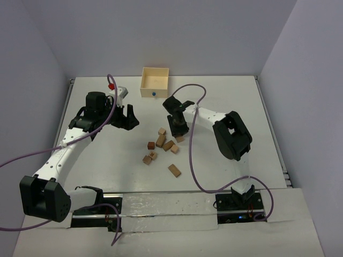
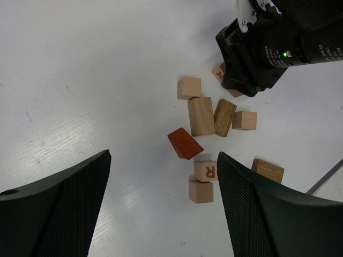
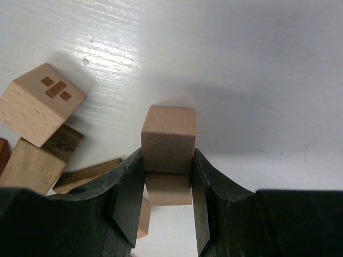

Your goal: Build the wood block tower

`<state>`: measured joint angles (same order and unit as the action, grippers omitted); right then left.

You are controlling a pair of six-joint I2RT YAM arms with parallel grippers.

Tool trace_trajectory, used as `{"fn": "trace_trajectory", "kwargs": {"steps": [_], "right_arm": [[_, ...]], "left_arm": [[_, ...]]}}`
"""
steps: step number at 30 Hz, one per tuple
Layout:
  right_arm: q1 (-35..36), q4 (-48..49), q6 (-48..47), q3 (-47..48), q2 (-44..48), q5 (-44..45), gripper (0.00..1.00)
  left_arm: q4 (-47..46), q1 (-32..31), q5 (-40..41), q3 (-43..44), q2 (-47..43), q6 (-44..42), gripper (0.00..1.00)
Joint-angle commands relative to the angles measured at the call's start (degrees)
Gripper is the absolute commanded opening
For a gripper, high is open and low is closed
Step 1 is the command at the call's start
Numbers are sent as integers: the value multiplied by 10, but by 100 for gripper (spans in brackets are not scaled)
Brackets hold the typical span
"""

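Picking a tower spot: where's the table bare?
Bare: white tabletop between left tool and the small tan-brown wooden blocks; also right of the white right arm. Crowded: around right tool, shut on a pale wooden cube.

Desk [image 1: 230, 91]: white. Wood blocks [image 2: 201, 115]: mostly pale tan. Plain cube [image 3: 169, 138]: pale tan, faint grain. Slanted block [image 2: 185, 143]: reddish brown. Brick [image 2: 224, 117]: dark brown, streaked grain. Lettered cube [image 2: 206, 170]: tan, brown R. Marked cube [image 3: 42, 103]: tan, small brown squares. Box [image 1: 154, 82]: cream, blue dot. Cables [image 1: 189, 160]: purple. Fingers [image 2: 59, 214]: black, mesh-textured.
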<state>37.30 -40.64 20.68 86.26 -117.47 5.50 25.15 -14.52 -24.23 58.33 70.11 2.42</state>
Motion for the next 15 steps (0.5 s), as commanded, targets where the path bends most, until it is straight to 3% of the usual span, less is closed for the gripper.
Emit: {"fn": "trace_trajectory", "kwargs": {"steps": [1,15], "right_arm": [[3,-11,64,-4,-5,35,0],[-1,-46,124,53,-38,-21,0]], "left_arm": [[0,3,3,28,5,2,86],[3,3,4,39,30,7,86]]}}
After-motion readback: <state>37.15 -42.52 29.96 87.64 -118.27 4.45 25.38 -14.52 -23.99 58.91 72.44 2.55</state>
